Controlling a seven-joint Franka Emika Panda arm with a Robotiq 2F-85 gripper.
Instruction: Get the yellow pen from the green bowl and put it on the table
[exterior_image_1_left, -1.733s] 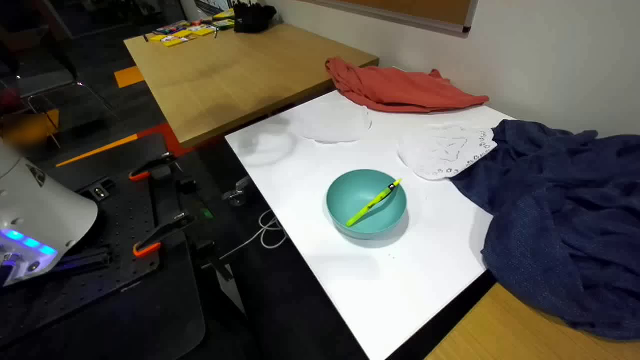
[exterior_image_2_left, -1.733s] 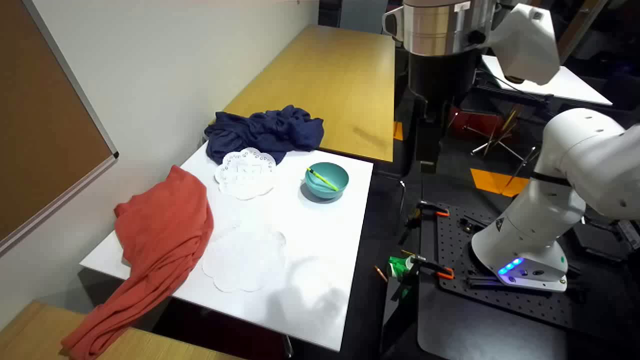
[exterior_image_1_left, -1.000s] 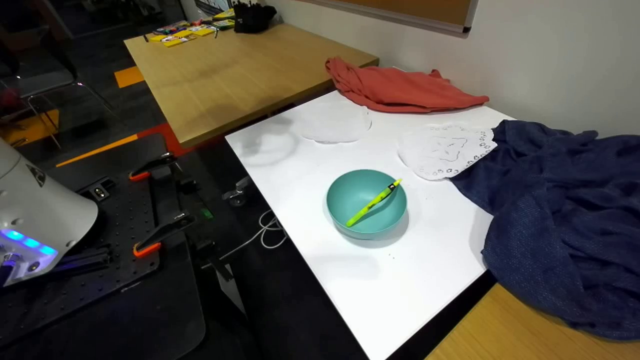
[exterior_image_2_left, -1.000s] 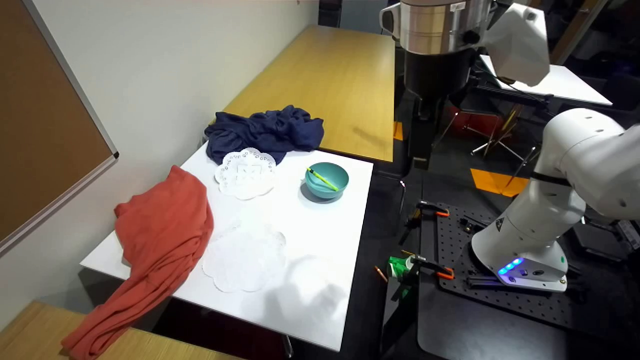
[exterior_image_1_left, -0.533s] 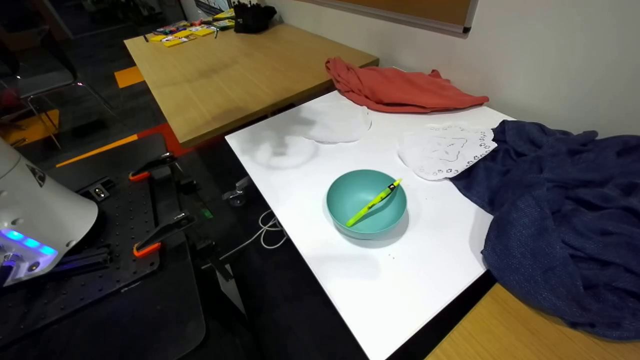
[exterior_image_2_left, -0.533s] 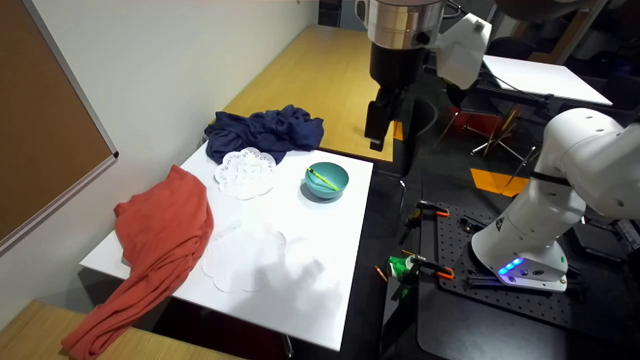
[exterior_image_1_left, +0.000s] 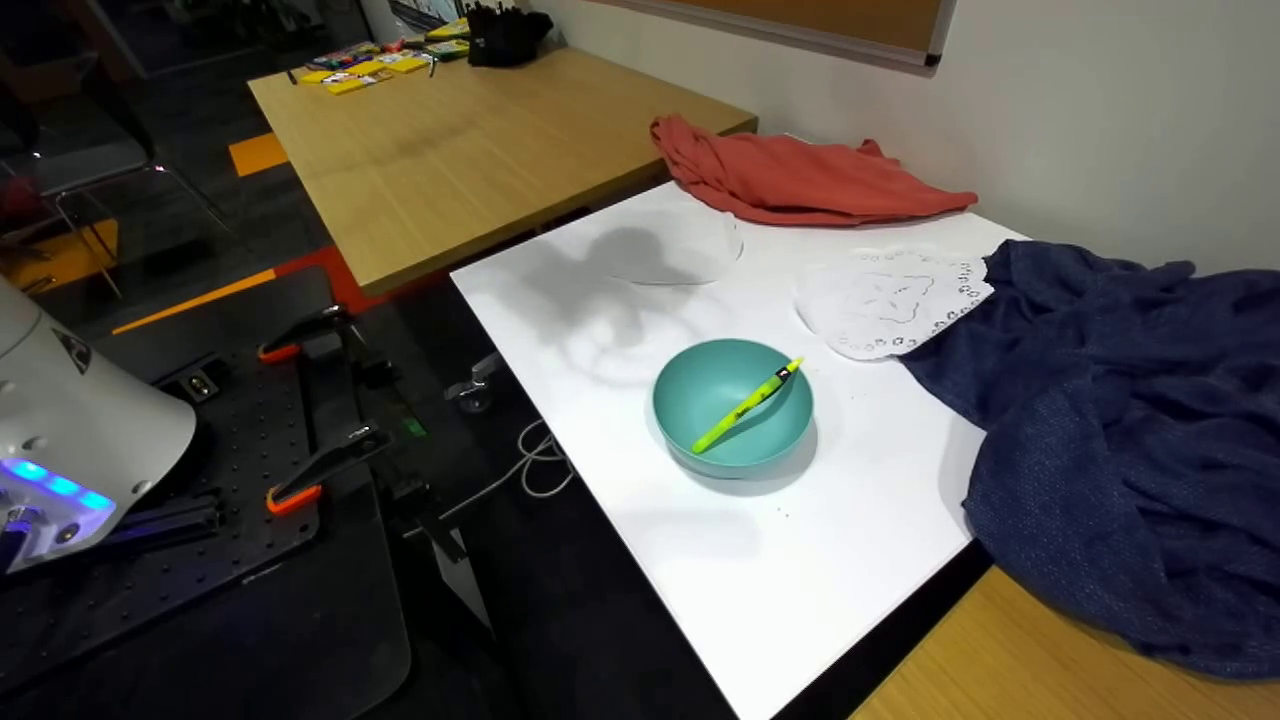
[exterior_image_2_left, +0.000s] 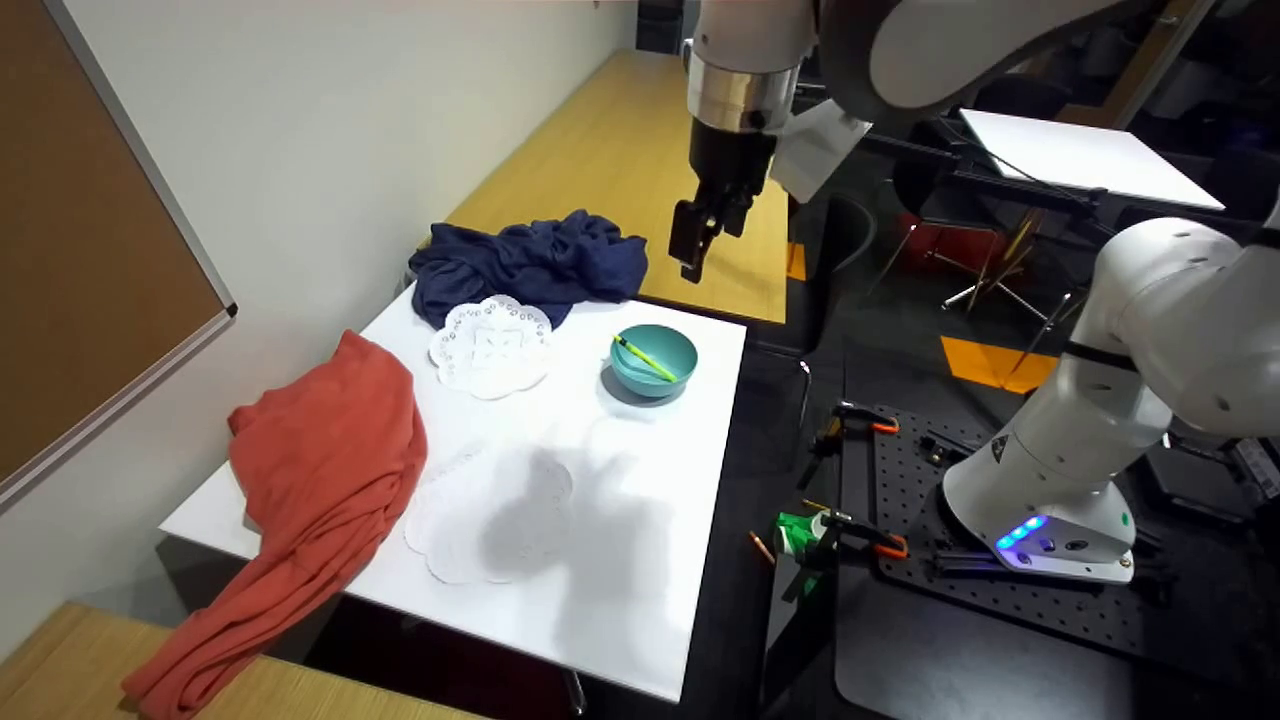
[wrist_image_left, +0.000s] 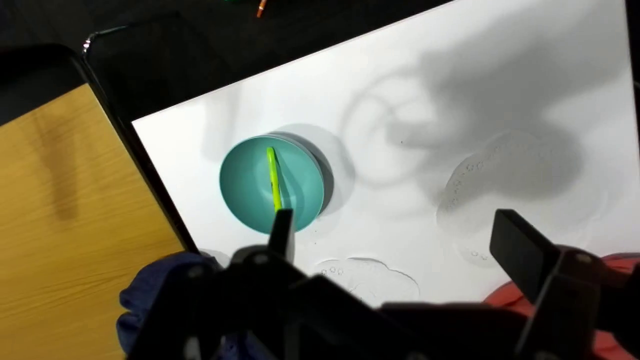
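Note:
The yellow-green pen (exterior_image_1_left: 747, 405) leans in the teal-green bowl (exterior_image_1_left: 735, 466), one end on the rim. Pen (exterior_image_2_left: 645, 358) and bowl (exterior_image_2_left: 640, 386) show in both exterior views. The bowl stands on the white table (exterior_image_1_left: 700, 570). My gripper (exterior_image_2_left: 706, 245) hangs in the air above table height, apart from the bowl. In the wrist view my gripper (wrist_image_left: 395, 215) is open and empty, its fingers wide apart. There the bowl (wrist_image_left: 242, 180) is just left of the middle, and the left fingertip hides the lower end of the pen (wrist_image_left: 273, 175).
A red cloth (exterior_image_2_left: 320, 450) and a navy cloth (exterior_image_2_left: 530, 262) lie at the table's wall side. Two white paper doilies (exterior_image_2_left: 492, 345) (exterior_image_2_left: 490, 520) lie flat on the table. Wooden tables (exterior_image_1_left: 480, 140) (exterior_image_2_left: 680, 130) adjoin it. A wall with a board (exterior_image_2_left: 90, 230) runs behind.
In an exterior view my arm and gripper have moved left, toward the bowl. Their shadow has spread farther over the white table. The bowl and pen have not moved.

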